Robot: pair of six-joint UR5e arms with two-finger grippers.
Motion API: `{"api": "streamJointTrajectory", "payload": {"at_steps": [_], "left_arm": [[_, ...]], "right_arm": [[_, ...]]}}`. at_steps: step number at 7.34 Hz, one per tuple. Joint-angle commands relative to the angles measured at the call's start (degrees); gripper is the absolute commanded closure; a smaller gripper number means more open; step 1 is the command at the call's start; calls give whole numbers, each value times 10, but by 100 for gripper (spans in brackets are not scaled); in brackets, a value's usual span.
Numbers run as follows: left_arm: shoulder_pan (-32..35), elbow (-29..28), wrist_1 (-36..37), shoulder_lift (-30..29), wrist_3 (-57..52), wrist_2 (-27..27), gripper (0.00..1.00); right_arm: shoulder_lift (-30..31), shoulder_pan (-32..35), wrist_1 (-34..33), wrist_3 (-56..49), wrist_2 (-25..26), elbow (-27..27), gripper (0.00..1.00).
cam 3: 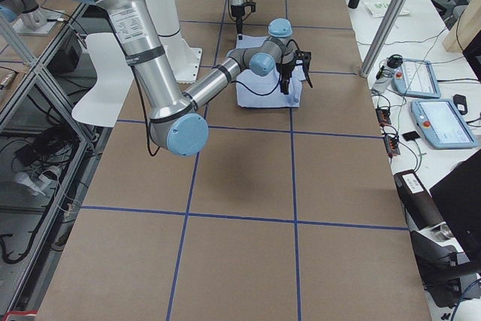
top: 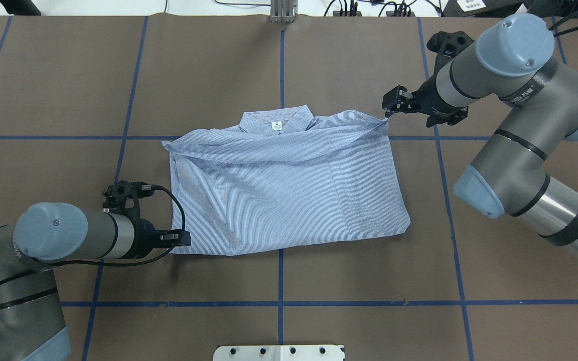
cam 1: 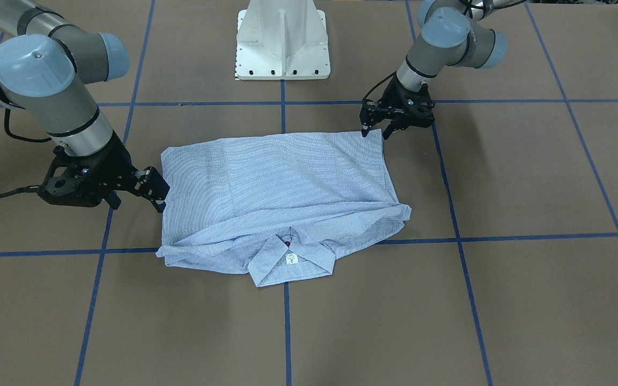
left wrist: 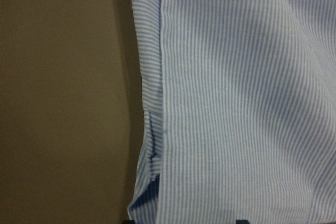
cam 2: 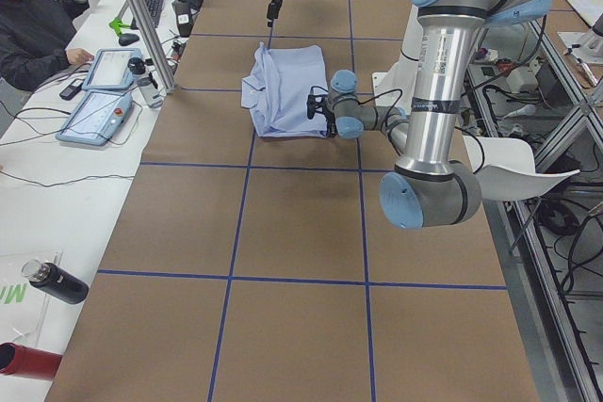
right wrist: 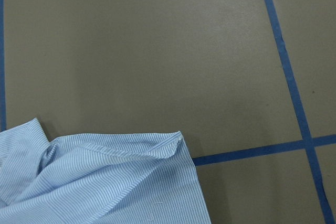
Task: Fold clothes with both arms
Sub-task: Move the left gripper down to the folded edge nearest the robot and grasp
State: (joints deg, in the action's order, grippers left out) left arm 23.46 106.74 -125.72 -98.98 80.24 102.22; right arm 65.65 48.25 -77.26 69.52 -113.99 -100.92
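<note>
The shirt (top: 289, 185) lies mid-way across the table (top: 369, 60), its collar (top: 276, 122) away from the robot. The left gripper (top: 182, 238) is at its near left corner, the right gripper (top: 388, 106) at its far right corner.

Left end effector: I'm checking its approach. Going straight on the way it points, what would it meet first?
Most likely the hem corner of the light-blue striped shirt: it lies just ahead of the left end effector, though depth is unclear.
</note>
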Motion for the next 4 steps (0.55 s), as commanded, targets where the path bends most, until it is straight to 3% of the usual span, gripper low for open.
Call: {"api": "streamJointTrajectory", "payload": {"at_steps": [1, 3, 4], "left_arm": [[1, -3, -1, -1, 0, 2, 37], [-3, 0, -1, -2, 0, 3, 41], [-3, 2, -1, -3, 0, 3, 50]], "right_arm": [[0, 0, 0, 0, 0, -1, 0], [0, 0, 0, 0, 0, -1, 0], [0, 0, 0, 0, 0, 0, 0]]}}
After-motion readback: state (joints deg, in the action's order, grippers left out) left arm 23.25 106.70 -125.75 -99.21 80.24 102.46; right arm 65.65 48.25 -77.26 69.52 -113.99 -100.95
